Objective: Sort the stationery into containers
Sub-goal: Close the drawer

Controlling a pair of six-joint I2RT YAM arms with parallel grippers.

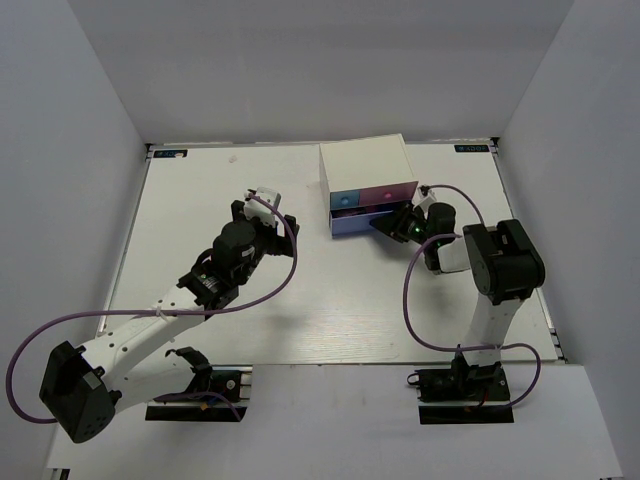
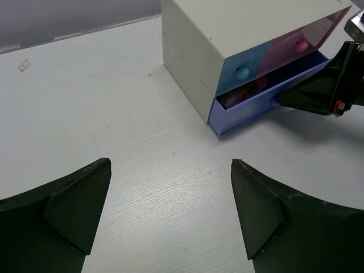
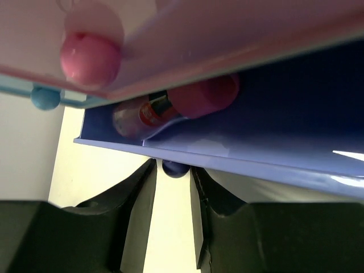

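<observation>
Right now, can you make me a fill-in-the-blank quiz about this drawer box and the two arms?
The white drawer box has ___ drawers. The drawer pulled partly out sits at the box's ___. The right arm's jaws flank its ___. The left arm's jaws stand wide ___ above bare table.
Missing words: three; bottom; knob; open.

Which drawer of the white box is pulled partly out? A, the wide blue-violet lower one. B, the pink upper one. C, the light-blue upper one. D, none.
A: the blue-violet lower drawer juts out past the white box front, stationery visible inside, while the light-blue drawer and pink drawer sit flush.
</observation>
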